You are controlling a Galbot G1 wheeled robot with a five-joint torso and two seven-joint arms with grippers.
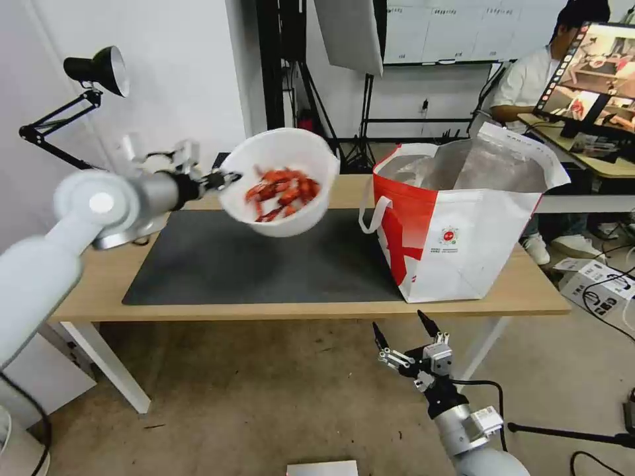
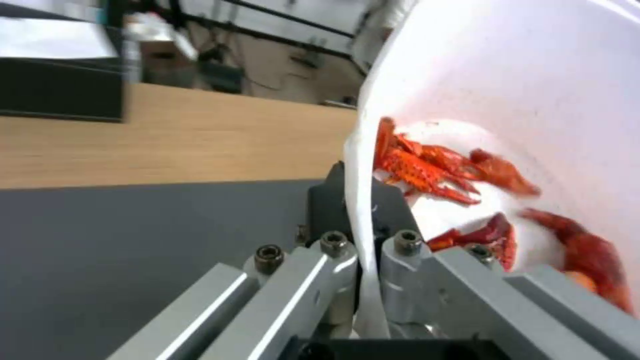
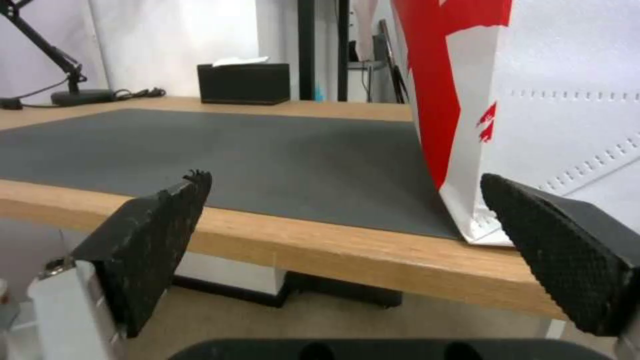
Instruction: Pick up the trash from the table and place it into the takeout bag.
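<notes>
Now the bowl (image 1: 280, 180) of red crayfish shells (image 1: 283, 190) hangs in the air above the dark mat (image 1: 264, 264), tilted, with its open side toward the camera. The left gripper (image 1: 221, 178) clamps the bowl's rim, one finger inside and one outside, as the left wrist view shows. The takeout bag (image 1: 463, 211) stands open to the right of this gripper, on the table (image 1: 99, 284), and the bowl is not yet over it. In my judgement the good way is to keep the grip firm on the thin rim, level the bowl so no shell slides out, carry it above the bag's edge, and only then lower it. The right gripper (image 1: 399, 337) waits in front of the table edge, near the bag's corner, fingers spread apart and holding nothing.
</notes>
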